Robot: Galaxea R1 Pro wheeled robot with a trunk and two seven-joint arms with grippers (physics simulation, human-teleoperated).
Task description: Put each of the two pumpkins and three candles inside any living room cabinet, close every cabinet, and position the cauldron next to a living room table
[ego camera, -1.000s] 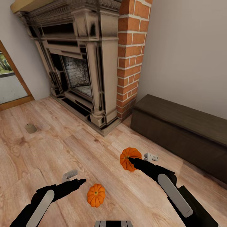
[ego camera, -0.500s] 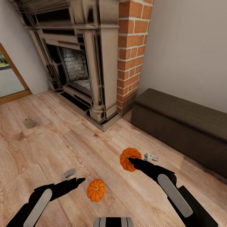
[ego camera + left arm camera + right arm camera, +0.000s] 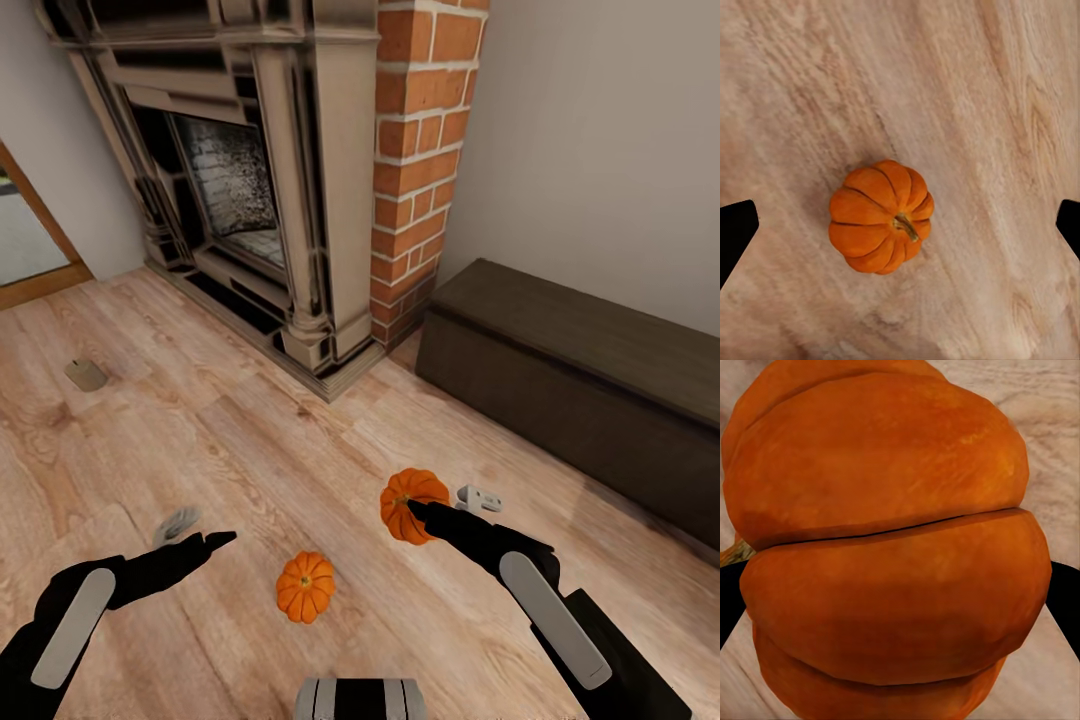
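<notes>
- Two small orange ribbed pumpkins showed. One pumpkin point(image 3: 305, 587) lay on the pale wooden plank floor point(image 3: 300, 450), near the left claw point(image 3: 195, 532), which hung empty with its fingers spread wide.
- The other pumpkin point(image 3: 410, 503) sat clamped in the right claw point(image 3: 418, 510), held above the floor.
- One stubby tan candle point(image 3: 86, 375) stood far left on the floor.
- One long dark-brown wooden cabinet point(image 3: 580, 385) stood closed against the wall, beside the brick fireplace point(image 3: 300, 180).

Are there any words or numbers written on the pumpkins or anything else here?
None: no words, numbers or signs can be read anywhere.
The pumpkin in the right claw is plain orange.
The pumpkin on the floor is plain too.
The cabinet and brick column carry no writing.
</notes>
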